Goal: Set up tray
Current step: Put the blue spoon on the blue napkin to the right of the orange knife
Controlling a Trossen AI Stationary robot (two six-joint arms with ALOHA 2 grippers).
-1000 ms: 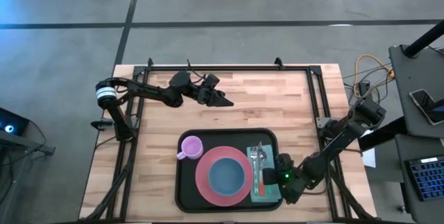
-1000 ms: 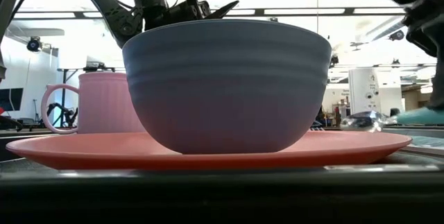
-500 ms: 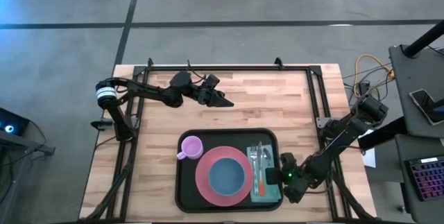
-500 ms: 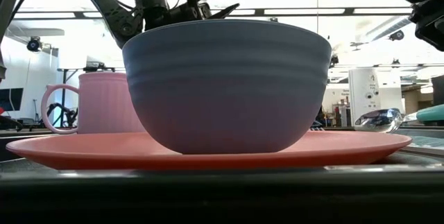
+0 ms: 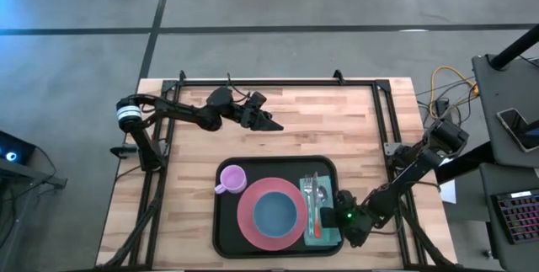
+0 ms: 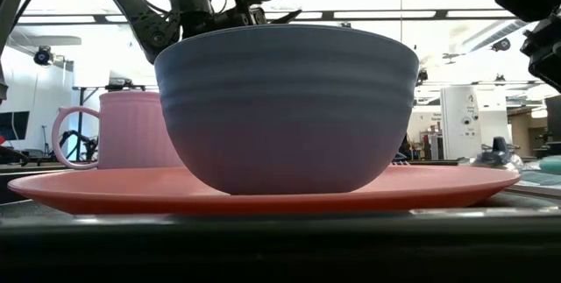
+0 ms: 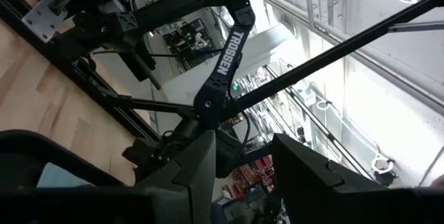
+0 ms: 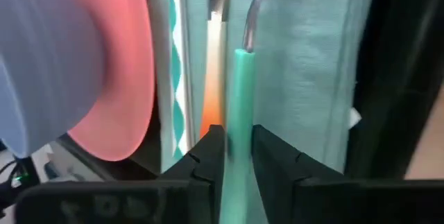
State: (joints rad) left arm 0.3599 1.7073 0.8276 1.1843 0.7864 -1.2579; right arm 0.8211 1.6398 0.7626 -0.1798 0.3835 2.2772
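The black tray (image 5: 224,237) sits on the tabletop (image 5: 320,120) by its near edge, holding a pink cup (image 5: 231,178), a pink plate (image 5: 248,224) with a blue bowl (image 5: 277,213), and a green napkin (image 5: 329,237). The right gripper (image 5: 335,216) is at the tray's right edge, its fingers a little apart on both sides of a green-handled spoon (image 8: 239,106) on the napkin. The left gripper (image 5: 271,123) hangs over the middle of the tabletop with its fingers partly open and nothing in them.
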